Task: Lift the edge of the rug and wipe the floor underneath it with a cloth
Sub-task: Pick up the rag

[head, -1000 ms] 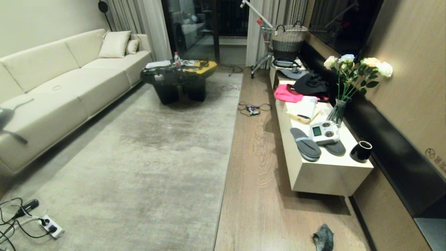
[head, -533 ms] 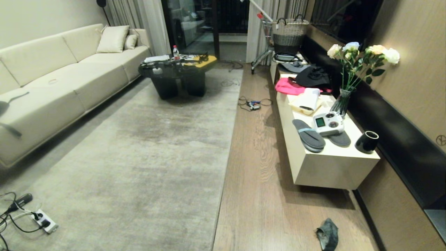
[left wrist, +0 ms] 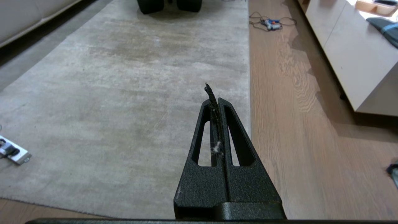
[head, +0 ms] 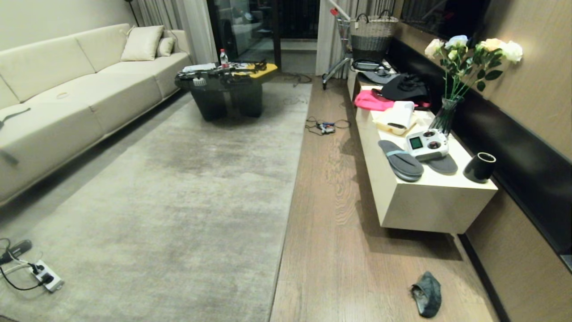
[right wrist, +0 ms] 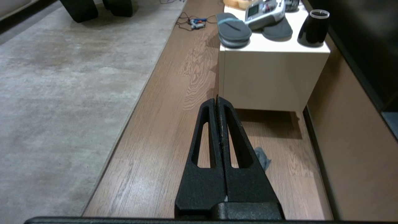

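You are looking at a living room: a sofa [head: 67, 94] on the left, then the rug [head: 178, 201] lying flat, then the bare floor [head: 330, 232], and a low desk [head: 424, 197] along the right wall. The cloth [head: 427, 294] lies crumpled on the floor near the desk's closest corner, well apart from the rug edge. Your left gripper [left wrist: 216, 99] hangs above the rug with fingers together and empty. Your right gripper [right wrist: 217, 101] hangs above the floor, fingers also pressed together.

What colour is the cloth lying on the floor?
Dark grey-green cloth, clearest in the head view.
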